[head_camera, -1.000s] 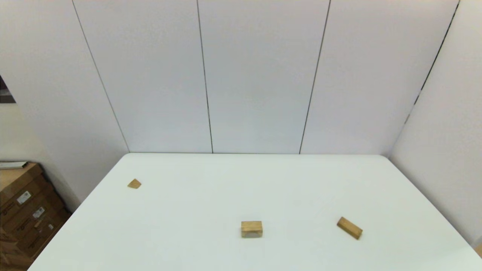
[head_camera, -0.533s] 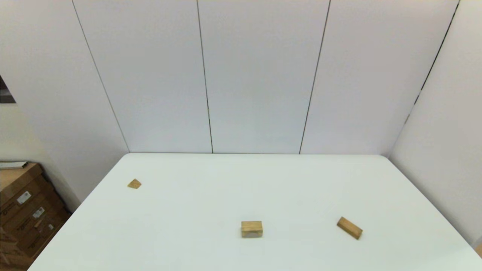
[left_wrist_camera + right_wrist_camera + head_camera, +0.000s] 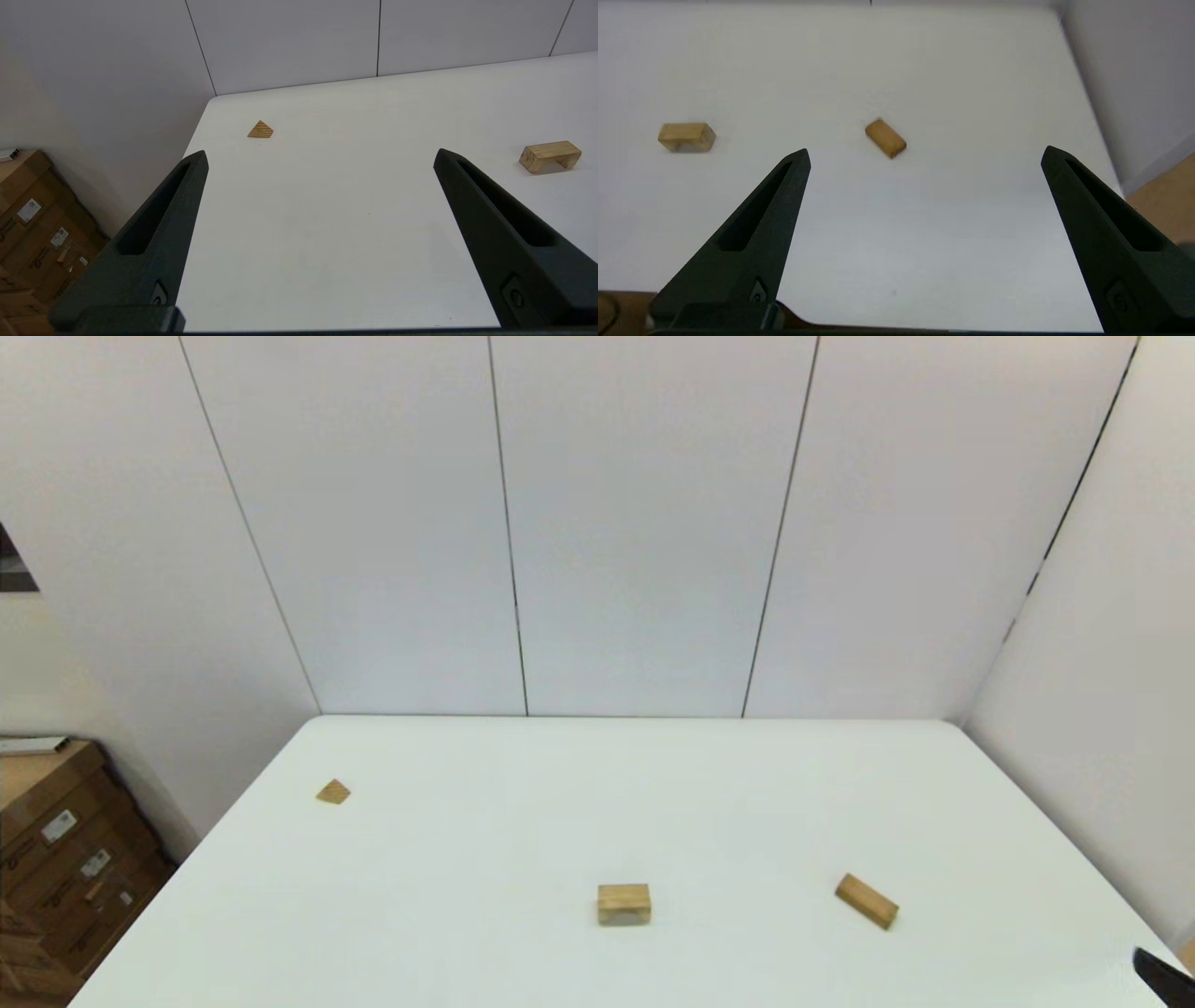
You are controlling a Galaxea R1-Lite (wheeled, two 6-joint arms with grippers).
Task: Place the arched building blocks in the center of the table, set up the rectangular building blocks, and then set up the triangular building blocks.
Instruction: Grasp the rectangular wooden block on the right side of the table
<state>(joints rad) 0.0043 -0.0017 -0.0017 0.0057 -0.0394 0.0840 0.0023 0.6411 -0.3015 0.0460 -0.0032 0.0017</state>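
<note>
Head view gives me the large plain white desk with rounded corners, and three light-brown wooden pieces lying well apart on it. Biggest is the plain solid rectangular bar, flat on a long face and skewed, toward my right near side. Next is the arched block, notch down on its two short legs, already about mid-width on the desk though nearer my edge. Smallest is the triangular wedge, flat, far off near the left edge.

I judge the arch placed, so the step in hand is the bar. I would bring the right end effector over it, turn the wrist to match the skew, close across the narrow width near the middle, then lift clear, carry it over and set it down level on the arch, without nudging the arch.

Right arm hovers well above the desk at the near right corner, only a dark tip showing in the head view; its fingers stand wide apart, holding nothing, the bar ahead between them. Left end effector hangs parked over the left side, fingers likewise spread and empty, wedge ahead.
</note>
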